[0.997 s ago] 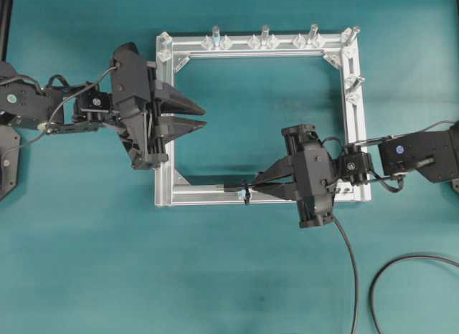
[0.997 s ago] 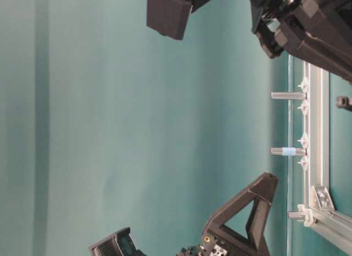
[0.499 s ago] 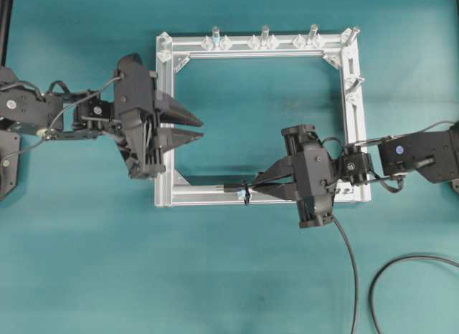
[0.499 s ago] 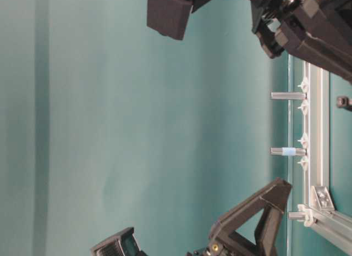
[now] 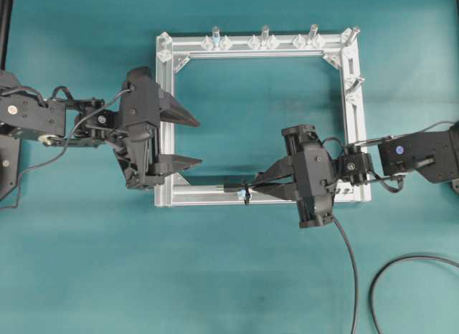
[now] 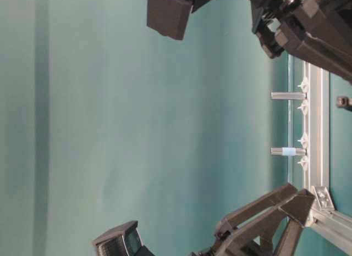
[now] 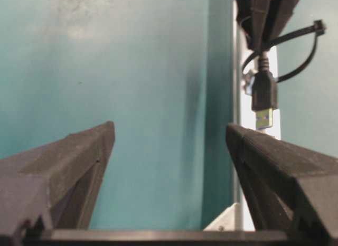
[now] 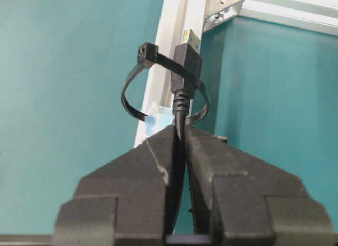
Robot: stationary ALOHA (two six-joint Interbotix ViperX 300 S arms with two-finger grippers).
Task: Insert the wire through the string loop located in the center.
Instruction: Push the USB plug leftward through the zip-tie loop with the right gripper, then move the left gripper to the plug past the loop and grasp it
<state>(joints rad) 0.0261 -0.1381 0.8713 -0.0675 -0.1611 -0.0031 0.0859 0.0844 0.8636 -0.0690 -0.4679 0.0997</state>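
Handover is the step we judge to be in hand. Overhead, the right gripper [image 5: 252, 187] pinches the wire [image 5: 349, 262] at the frame's [image 5: 165, 97] bottom bar, its plug poked through the loop [image 5: 245, 192], while the left gripper [image 5: 188, 140] hangs over the left bar, fingers wide apart. From desk level, we see those spread left fingers [image 6: 264, 204]. The left wrist view frames the plug [image 7: 264, 95] just beyond the loop, ahead of the right-hand finger. The right wrist view shows fingers [image 8: 153, 167] clamped on the wire behind the plug. Next, we think the left must close on the plug.
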